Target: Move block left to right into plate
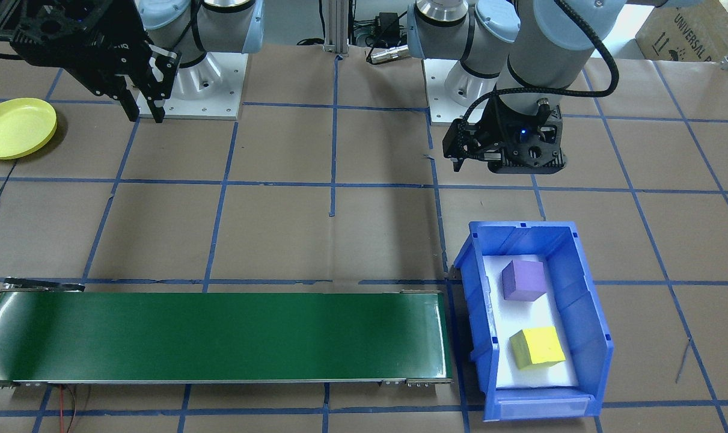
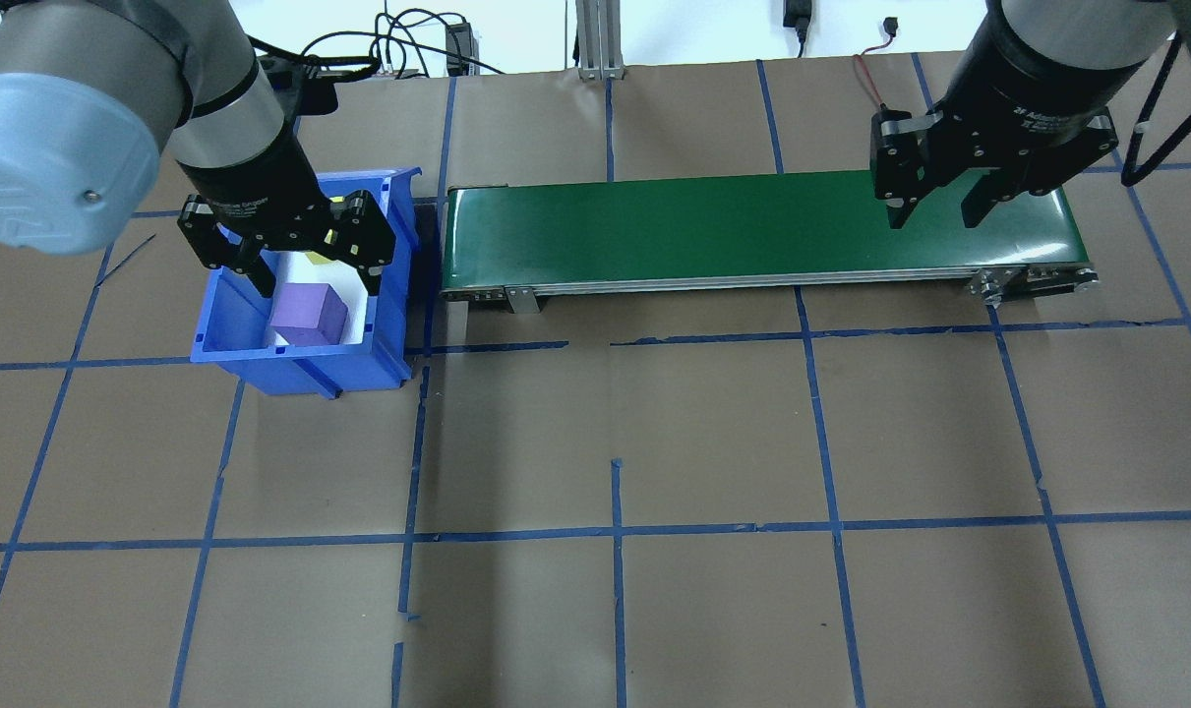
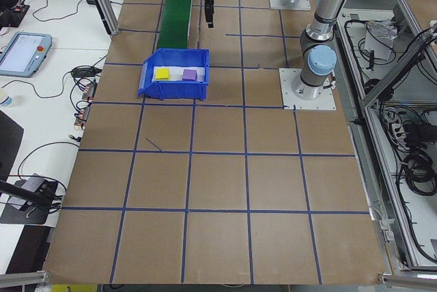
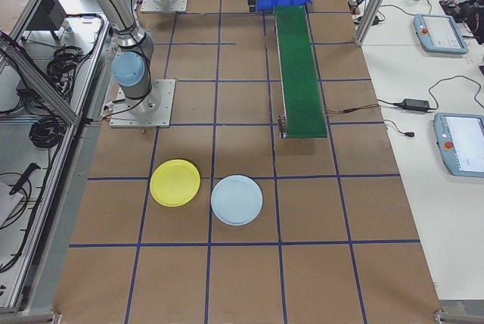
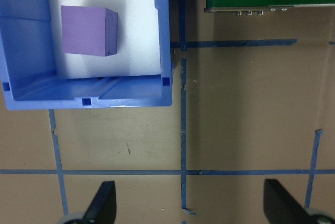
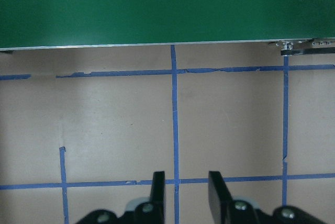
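Two blocks lie in a blue bin [image 1: 586, 313]: a purple block [image 1: 523, 279] and a yellow block [image 1: 538, 347]. My left gripper [image 2: 316, 285] hangs open above the bin's near side, holding nothing. In the left wrist view the purple block [image 5: 86, 30] sits ahead of the wide-spread fingers [image 5: 104, 203]. The yellow plate [image 1: 15, 127] lies on the table at the robot's right end, also seen as the plate [image 4: 175, 182] in the exterior right view. My right gripper [image 2: 934, 218] hovers nearly closed and empty by the right end of the green conveyor belt [image 1: 213, 337].
A light blue plate [image 4: 237, 199] lies beside the yellow one. The belt runs between the bin and the plates' end of the table. Blue tape lines grid the brown table cover. Both arm bases [image 1: 201, 84] stand at the robot's side.
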You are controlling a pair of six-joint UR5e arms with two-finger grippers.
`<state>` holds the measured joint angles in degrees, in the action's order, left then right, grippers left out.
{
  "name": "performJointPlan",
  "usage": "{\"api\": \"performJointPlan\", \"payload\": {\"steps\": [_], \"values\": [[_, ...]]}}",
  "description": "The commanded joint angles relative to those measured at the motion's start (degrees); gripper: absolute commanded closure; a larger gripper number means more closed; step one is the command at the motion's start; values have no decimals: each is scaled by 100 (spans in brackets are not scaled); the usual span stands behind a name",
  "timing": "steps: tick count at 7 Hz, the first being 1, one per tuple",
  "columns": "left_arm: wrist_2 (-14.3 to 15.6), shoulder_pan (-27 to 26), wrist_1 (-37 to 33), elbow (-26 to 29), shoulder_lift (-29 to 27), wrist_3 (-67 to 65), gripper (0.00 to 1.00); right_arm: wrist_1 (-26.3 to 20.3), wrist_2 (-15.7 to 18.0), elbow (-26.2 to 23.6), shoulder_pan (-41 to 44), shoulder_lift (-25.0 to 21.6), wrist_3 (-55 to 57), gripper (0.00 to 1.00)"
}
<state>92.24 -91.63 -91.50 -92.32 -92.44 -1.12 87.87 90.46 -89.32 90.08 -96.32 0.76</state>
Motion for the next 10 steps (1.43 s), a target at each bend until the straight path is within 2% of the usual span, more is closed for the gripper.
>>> {"api": "performJointPlan", "payload": {"steps": [1, 2, 3, 4, 5, 7, 8, 9, 10], "values": [[-13, 48, 44, 12, 7, 15, 0, 10, 41, 3, 0, -1, -233, 94], [-4, 197, 445, 56, -10, 128, 0, 2, 59, 11, 0, -1, -208, 89], [31, 738, 466, 56, -2, 808, 0, 2, 42, 3, 0, -1, -138, 44], [5, 1430, 423, 39, 42, 1354, 0, 10, 42, -15, 0, -1, -138, 24], [48, 1829, 518, -22, -45, 2064, 0, 2, 15, -15, 0, -1, -138, 19], [-38, 1824, 615, -40, -203, 2089, 0, 2, -20, -6, 0, -1, -129, 18], [-39, 1763, 807, -162, -552, 2089, 0, -16, -11, 3, -8, -1, -138, 17], [-48, 1597, 1671, -364, -921, 2098, 0, -25, -11, 3, -8, -1, -129, 13], [-39, 1482, 2489, -662, -1107, 2115, 0, 10, -20, 3, -8, 8, -120, 0]]}}
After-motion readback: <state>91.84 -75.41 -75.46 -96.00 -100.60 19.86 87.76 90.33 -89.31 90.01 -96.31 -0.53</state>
